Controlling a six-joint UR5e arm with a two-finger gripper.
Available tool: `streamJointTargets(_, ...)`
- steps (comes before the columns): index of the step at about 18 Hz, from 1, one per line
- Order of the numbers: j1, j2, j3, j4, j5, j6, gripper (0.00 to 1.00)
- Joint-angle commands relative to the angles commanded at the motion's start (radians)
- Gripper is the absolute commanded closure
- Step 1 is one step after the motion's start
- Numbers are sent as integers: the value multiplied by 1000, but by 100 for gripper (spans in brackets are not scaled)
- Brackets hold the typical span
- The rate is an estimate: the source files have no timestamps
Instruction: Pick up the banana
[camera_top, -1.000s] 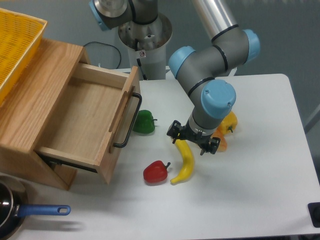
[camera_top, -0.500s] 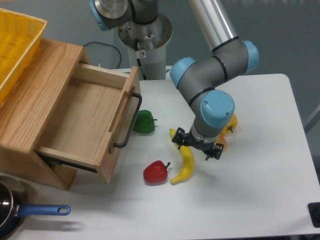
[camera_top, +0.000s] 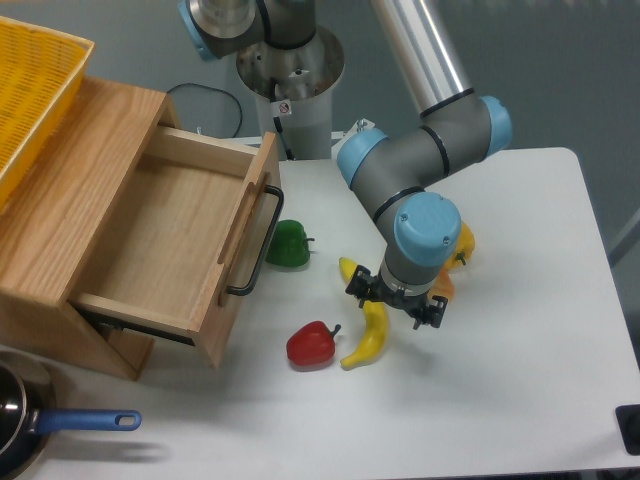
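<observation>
The banana (camera_top: 366, 332) lies on the white table, a long curved bright-yellow piece curving down along the right side of the red pepper. My gripper (camera_top: 393, 303) hangs low right over its upper half, left finger over it, the other to its right, open. The arm's blue-capped wrist hides the banana's middle; its upper tip (camera_top: 346, 266) and lower half show.
A red pepper (camera_top: 311, 344) lies just left of the banana's lower end, a green pepper (camera_top: 288, 244) by the open wooden drawer (camera_top: 170, 240). A yellow pepper (camera_top: 460, 243) and an orange piece (camera_top: 443, 287) sit behind the gripper. A blue-handled pan (camera_top: 60, 424) is front left.
The gripper has come down and shifted slightly toward the front over the banana, its left finger now above it. The banana and peppers have not moved.
</observation>
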Motion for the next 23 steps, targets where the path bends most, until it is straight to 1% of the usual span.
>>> streamJointTargets(3, -2, -3, -2, 5, 3, 2, 0)
streamJointTargets(6, -9, -17, -2, 28, 14, 2, 0)
streamJointTargets(10, -18, -31, -2, 41, 15, -6, 0)
streamJointTargets(15, -21, -40, -2, 46, 18, -15, 0)
streamJointTargets(18, -23, -52, -2, 46, 48, -29, 0)
streamJointTargets(23, -23, -57, -3, 45, 48, -37, 0)
